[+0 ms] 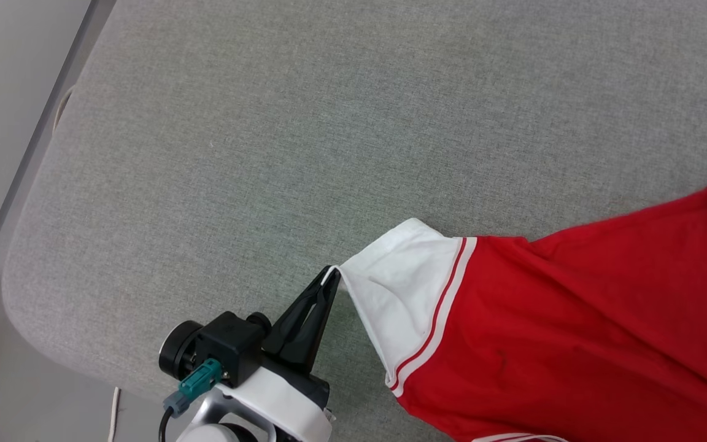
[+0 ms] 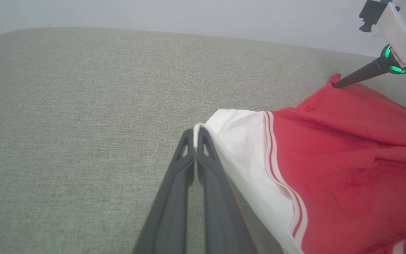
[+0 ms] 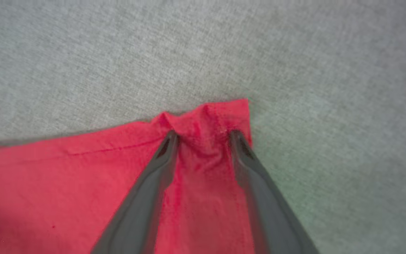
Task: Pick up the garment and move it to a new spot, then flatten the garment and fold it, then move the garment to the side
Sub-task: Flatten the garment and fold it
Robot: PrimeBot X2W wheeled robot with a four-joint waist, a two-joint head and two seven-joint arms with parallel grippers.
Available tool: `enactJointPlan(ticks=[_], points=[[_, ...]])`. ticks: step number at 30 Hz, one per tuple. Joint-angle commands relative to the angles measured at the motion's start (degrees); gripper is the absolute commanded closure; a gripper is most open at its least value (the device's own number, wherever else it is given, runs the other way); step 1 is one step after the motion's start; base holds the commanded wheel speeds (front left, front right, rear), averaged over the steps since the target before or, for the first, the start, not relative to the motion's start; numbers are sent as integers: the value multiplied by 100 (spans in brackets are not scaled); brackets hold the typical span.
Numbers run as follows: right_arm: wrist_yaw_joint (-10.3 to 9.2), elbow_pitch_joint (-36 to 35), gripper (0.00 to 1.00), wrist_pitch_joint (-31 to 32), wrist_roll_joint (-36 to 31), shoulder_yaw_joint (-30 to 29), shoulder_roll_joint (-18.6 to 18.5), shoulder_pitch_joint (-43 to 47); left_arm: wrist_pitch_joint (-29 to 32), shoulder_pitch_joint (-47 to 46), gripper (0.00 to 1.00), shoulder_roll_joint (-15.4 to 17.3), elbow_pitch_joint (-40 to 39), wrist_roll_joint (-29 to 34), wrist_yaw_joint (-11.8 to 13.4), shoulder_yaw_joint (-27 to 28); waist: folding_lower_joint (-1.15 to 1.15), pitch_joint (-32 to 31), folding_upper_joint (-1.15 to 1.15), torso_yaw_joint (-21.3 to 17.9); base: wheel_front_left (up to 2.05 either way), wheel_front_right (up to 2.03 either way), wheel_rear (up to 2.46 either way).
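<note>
Left hand (image 1: 331,275): fingers pressed together, pinching the cuff corner of the white sleeve (image 1: 402,288). The bite is thin, with only the edge of the cloth caught at the very tips.

Right hand (image 3: 203,135): well apart from the white sleeve, on the red side. Its fingers are spread, with the tips set down on a bunched red corner (image 3: 210,113) that puckers between them. The cloth is straddled, not clamped.

The garment (image 1: 574,319), a red jersey-style T-shirt with white short sleeves and red-and-white striped trim, runs from the white sleeve across to that corner. It lies on the grey woven-cloth tabletop (image 1: 267,123). Creases fan through the red body just beside the sleeve. On the sleeve's other side the tabletop is bare grey cloth.

Assessment: this appears to be the flattening step.

Recommendations:
- Bring the right fingers together on the full pucker before any pull.
- Draw the two hands apart evenly and low to the tabletop, so the creases beside the sleeve run out.
- Keep the pull gentle on the left, since the thin pinch there is the likeliest to slip.
- Lay the cloth down before letting go.
</note>
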Motion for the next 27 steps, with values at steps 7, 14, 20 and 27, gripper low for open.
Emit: enactJointPlan(ticks=[7, 14, 20, 27], points=[[-5, 359, 100, -453, 130, 185, 203, 333, -38, -62, 100, 49, 66, -34, 33, 50, 0, -164, 0, -25, 0, 0, 0], [-5, 387, 100, -1328, 231, 106, 189, -13, -6, 50, 100, 160, 5, -76, 122, 135, 0, -566, 0, -235, 0, 0, 0], [-5, 570, 100, -1940, 417, 165, 189, -209, 100, 149, 100, 336, -170, -75, 196, 229, 0, -1029, 0, -502, 0, 0, 0], [-6, 429, 100, -2121, 693, 224, 2, -203, 253, 244, 100, 619, -506, -29, 339, 401, 0, -1485, 0, -847, 0, 0, 0]])
